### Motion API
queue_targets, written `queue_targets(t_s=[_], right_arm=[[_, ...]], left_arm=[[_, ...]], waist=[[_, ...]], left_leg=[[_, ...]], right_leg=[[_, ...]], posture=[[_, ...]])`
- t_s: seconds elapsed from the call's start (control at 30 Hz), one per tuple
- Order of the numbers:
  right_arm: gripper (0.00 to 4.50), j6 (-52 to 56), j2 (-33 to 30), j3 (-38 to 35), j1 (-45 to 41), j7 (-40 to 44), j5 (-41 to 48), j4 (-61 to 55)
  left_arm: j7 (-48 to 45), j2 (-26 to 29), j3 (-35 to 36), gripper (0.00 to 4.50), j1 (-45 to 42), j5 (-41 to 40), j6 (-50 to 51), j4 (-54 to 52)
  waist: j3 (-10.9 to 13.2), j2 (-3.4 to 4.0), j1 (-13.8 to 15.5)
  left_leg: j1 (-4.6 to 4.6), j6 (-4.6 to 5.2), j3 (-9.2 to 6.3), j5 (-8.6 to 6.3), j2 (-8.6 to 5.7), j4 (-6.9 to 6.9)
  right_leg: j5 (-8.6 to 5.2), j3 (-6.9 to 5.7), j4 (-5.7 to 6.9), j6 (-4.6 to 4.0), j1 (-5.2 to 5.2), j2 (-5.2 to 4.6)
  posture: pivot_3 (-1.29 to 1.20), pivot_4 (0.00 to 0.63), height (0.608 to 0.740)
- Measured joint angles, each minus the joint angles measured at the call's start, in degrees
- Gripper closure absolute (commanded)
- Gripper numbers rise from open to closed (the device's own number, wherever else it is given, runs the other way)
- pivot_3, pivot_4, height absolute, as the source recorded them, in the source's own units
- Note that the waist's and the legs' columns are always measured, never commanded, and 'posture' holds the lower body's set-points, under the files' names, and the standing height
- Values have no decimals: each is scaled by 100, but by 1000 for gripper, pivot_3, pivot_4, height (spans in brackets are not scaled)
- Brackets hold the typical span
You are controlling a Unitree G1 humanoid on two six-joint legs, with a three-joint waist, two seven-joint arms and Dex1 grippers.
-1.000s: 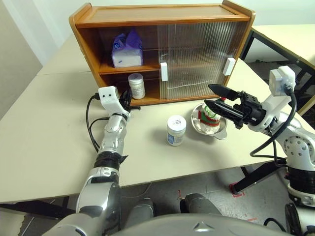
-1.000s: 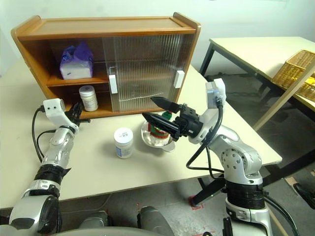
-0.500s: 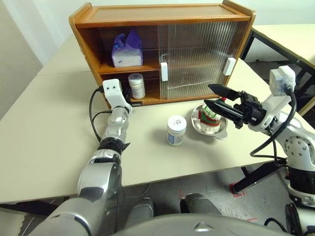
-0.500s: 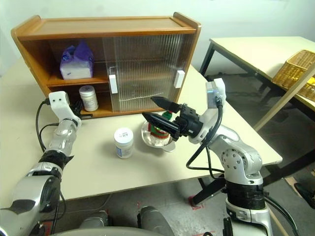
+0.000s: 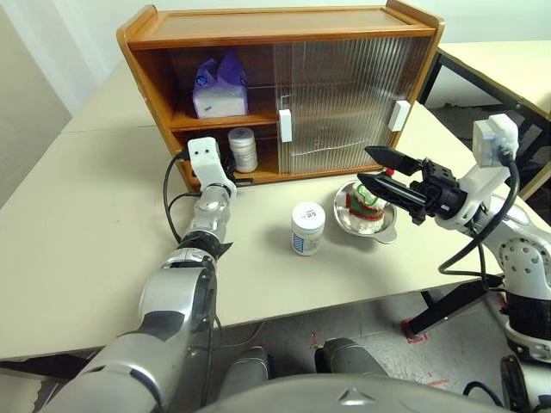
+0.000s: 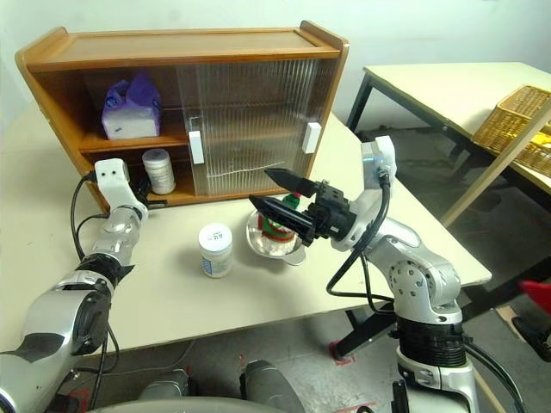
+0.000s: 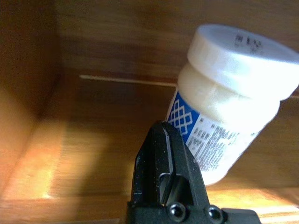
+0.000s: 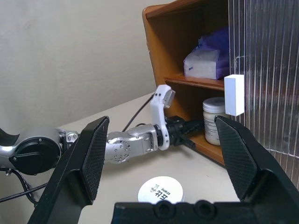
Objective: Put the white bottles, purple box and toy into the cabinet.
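The cabinet (image 5: 284, 34) stands at the back of the table, its left side open. On its upper shelf lies the purple box (image 5: 220, 86). One white bottle (image 5: 244, 149) stands on the lower shelf, and another white bottle (image 5: 307, 228) stands on the table. The toy (image 5: 366, 205) sits in a steel bowl (image 5: 383, 232). My left gripper (image 7: 163, 140) is shut and empty at the lower shelf's front edge, its tip just beside the shelf bottle (image 7: 229, 107). My right gripper (image 5: 364, 165) hovers open just above the toy.
Ribbed sliding doors (image 5: 340, 95) cover the cabinet's middle and right. A black cable (image 5: 172, 206) loops on the table beside my left wrist. A second table (image 6: 430, 82) and a wicker basket (image 6: 516, 129) stand off to the right.
My left hand has moved slightly forward at the lower shelf's edge by the bottle. The right arm has kept still.
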Motion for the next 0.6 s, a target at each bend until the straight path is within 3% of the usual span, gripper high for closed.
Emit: queue_targets(t_s=[0.6], right_arm=[[0, 2, -60, -27, 105, -158, 91, -196]], left_arm=[[-63, -114, 25, 4482, -325, 158, -15, 247]], waist=[[1, -1, -316]], left_leg=[[-6, 21, 15, -8, -17, 2]], right_leg=[[-8, 2, -9, 28, 0, -8]], posture=[[-251, 11, 740]])
